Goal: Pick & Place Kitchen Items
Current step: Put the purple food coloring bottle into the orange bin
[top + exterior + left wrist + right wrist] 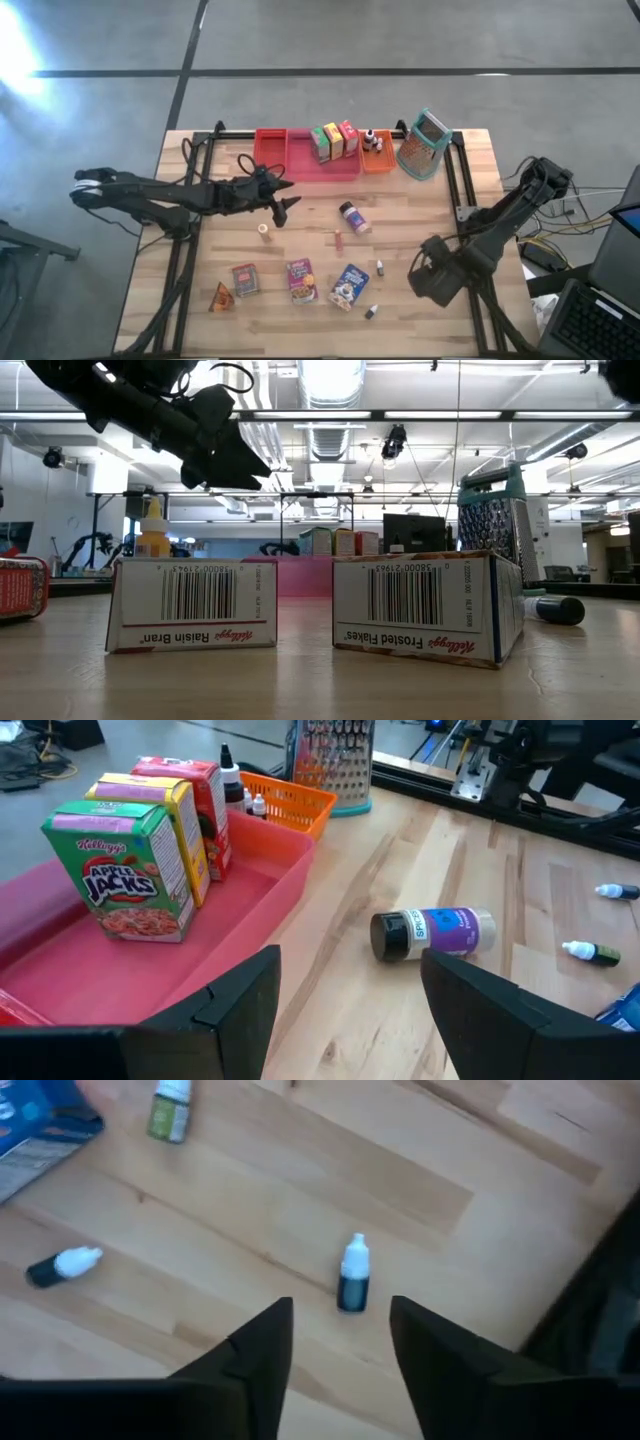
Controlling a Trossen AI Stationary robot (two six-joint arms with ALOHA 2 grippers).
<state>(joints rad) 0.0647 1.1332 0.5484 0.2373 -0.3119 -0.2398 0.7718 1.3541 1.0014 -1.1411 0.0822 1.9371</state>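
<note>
Tabletop carrying scattered toy groceries. Left gripper is hovering near the table's middle, beside the pink tray, fingers apart and empty. Right gripper is hanging near the right edge, fingers apart, nothing between them; a small white-capped bottle is lying on the wood just ahead of it. Three cereal boxes are standing in the pink tray along the far edge; tiny bottles are sitting in the orange bin. A spice jar is lying mid-table. Three boxes and an orange wedge are resting by the near edge.
</note>
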